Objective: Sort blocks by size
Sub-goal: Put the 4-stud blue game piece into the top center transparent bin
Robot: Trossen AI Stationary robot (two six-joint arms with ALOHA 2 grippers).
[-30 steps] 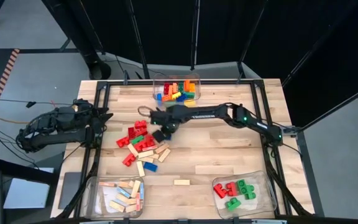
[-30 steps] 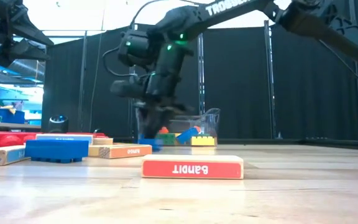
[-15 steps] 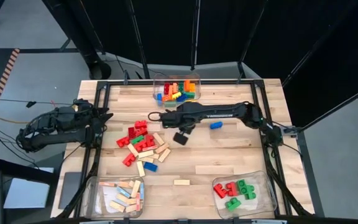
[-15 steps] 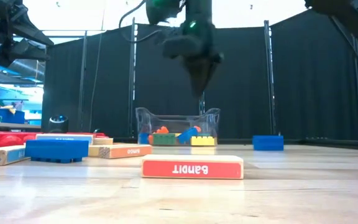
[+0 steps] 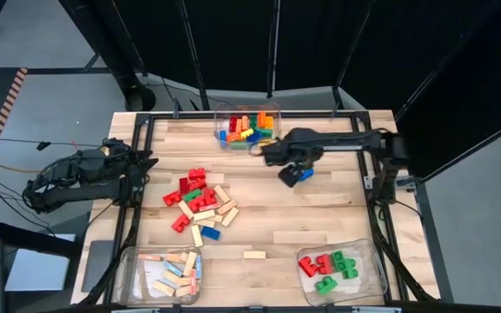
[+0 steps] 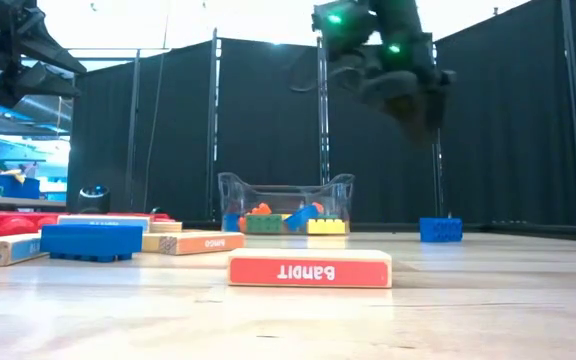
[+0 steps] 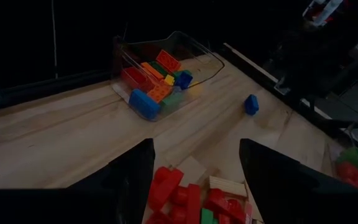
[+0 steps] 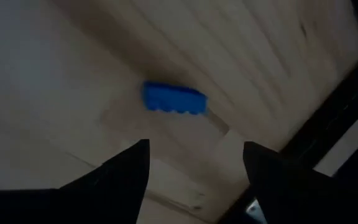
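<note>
Blocks [image 5: 200, 203] lay heaped mid-counter [image 5: 320, 217], nearest you. Farther right, your right end effector [image 5: 290, 176] hung fingers apart, empty, above lone blue brick [image 5: 303, 174] on counter. Left end effector [image 5: 146, 162] waited wide open, empty, at counter's left edge.

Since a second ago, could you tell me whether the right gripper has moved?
Yes. In the high view the right gripper has swung right, away from the pile of blocks, to beside a lone blue brick below the back bin.
</note>
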